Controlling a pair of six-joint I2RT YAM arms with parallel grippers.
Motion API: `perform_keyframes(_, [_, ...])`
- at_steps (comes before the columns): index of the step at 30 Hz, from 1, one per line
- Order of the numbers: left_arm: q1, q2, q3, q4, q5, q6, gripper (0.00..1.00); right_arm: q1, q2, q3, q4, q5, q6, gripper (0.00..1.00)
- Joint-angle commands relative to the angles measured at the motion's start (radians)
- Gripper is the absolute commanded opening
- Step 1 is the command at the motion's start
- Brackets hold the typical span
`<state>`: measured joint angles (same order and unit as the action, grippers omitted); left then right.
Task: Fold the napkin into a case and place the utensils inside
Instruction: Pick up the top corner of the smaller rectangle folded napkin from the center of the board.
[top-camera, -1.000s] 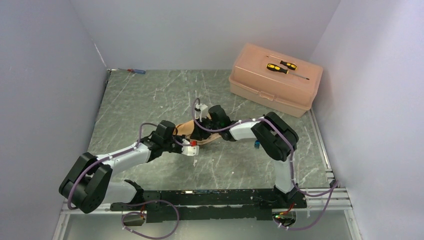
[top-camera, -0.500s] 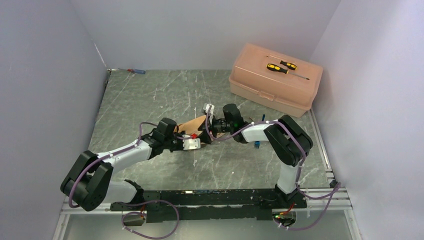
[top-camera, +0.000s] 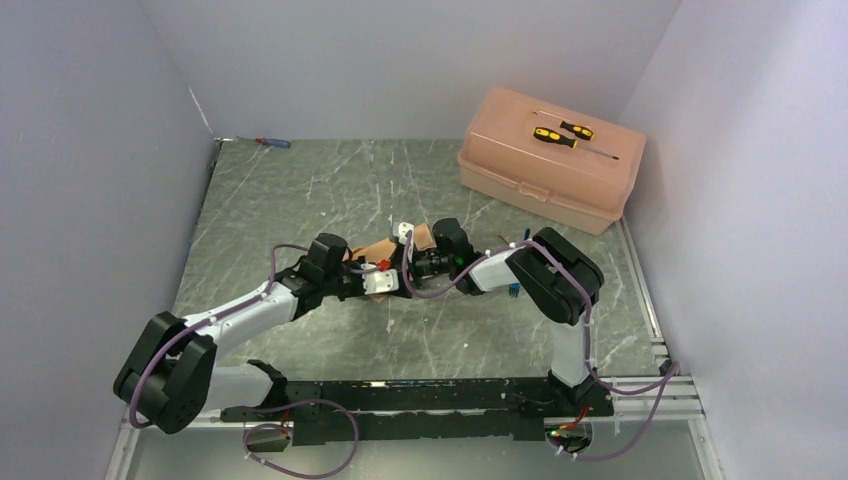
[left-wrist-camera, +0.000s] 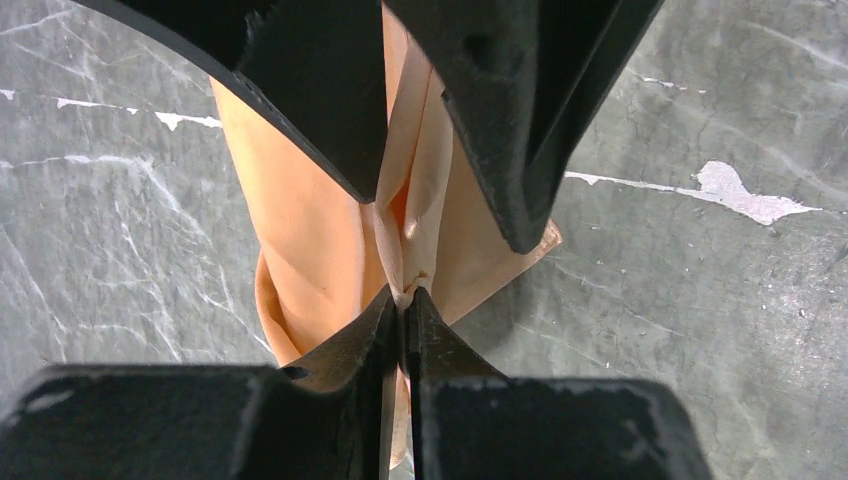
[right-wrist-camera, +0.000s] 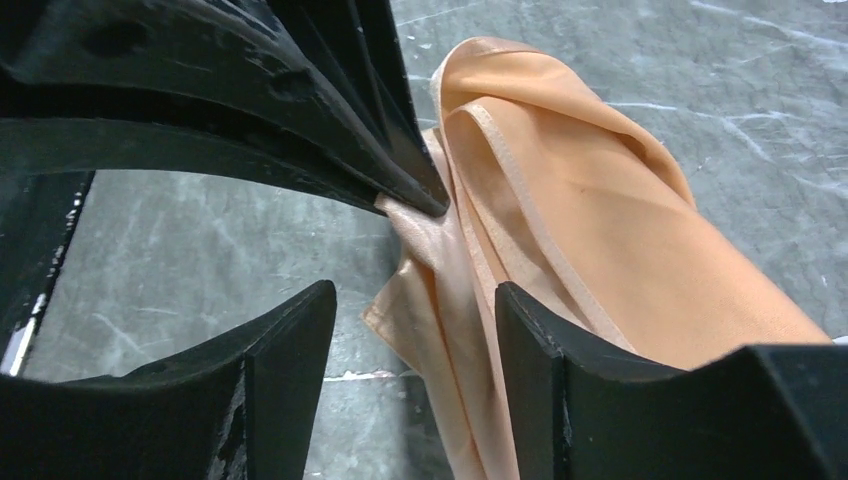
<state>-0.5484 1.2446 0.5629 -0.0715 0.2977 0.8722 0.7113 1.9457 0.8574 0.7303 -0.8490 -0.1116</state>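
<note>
The peach-orange napkin is bunched into loose folds between the two grippers at the middle of the table. My left gripper is shut on a thin fold of it, pinched at the fingertips. My right gripper stands open facing the left one. A hanging edge of the napkin lies between its fingers, and neither finger presses on it. In the top view the left gripper and right gripper nearly meet over the cloth. Of the utensils only a small blue part shows beside the right arm.
A hard pink plastic box stands at the back right with two yellow-and-black screwdrivers on its lid. A red-and-blue screwdriver lies in the back left corner. Walls close in the left, back and right sides.
The right gripper has opened, close up to the left gripper. The left gripper has shifted slightly up, still holding the napkin's fold.
</note>
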Motion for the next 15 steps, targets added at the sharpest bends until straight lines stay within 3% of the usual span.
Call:
perform_keyframes(1, [0.005,-0.022,0.003,0.032,-0.004,-0.027,0.14,0.005,0.052,0.049,0.161,-0.021,0.034,0.61])
perform_keyframes(6, [0.005,-0.037,-0.009,0.039,-0.001,-0.026,0.27,0.006,0.084,0.056,0.213,0.013,0.086,0.43])
perform_keyframes(10, [0.005,-0.070,-0.016,0.032,-0.014,-0.036,0.40,0.005,0.093,0.078,0.155,0.021,0.078,0.14])
perform_keyframes(15, [0.005,-0.166,-0.064,-0.031,0.009,-0.010,0.54,0.005,0.087,0.077,0.135,0.024,0.076,0.12])
